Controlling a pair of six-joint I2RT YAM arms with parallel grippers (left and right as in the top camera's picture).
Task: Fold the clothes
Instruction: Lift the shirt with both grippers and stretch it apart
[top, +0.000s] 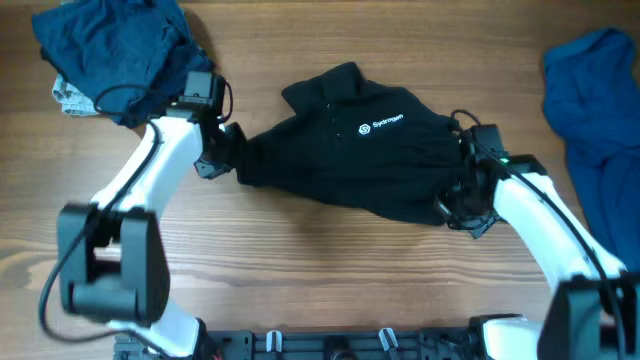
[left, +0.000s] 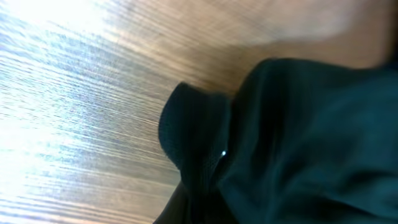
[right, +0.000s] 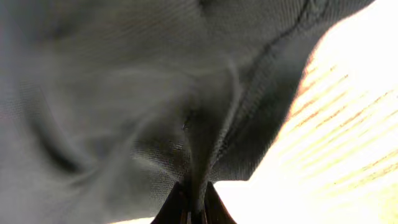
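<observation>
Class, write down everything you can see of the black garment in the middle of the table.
The black soft-fabric garment lies crumpled on the wooden table, drawn into a rough band between the arms. It looks limp and matte, creased, with a small white printed logo facing up. The left gripper holds its left end and the right gripper its right end, jaws shut on bunched fabric.
</observation>
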